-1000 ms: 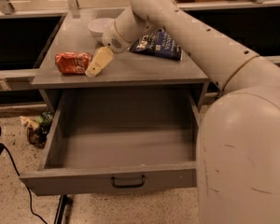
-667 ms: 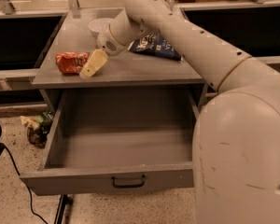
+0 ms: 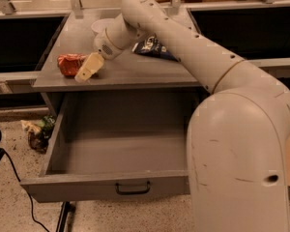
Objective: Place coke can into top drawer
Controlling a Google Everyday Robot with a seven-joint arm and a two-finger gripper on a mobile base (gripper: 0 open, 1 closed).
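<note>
The coke can (image 3: 69, 64) lies on its side on the cabinet top (image 3: 135, 71), at the left, red-orange and dented. My gripper (image 3: 88, 68) is low over the cabinet top right beside the can, on its right side, touching it or nearly so. The top drawer (image 3: 87, 183) is pulled wide open below, a deep grey box with nothing in it and a small black handle (image 3: 133, 188) on its front panel. My arm (image 3: 183, 47) reaches in from the right across the cabinet top.
A dark blue chip bag (image 3: 153, 48) lies on the cabinet top behind the arm. A white bowl (image 3: 100, 26) stands at the back, partly hidden by the wrist. Crumpled litter (image 3: 38, 131) and a black cable (image 3: 19, 178) lie on the floor to the left.
My gripper has moved left and slightly down, closing in on the can's right side. The can and drawer have not moved.
</note>
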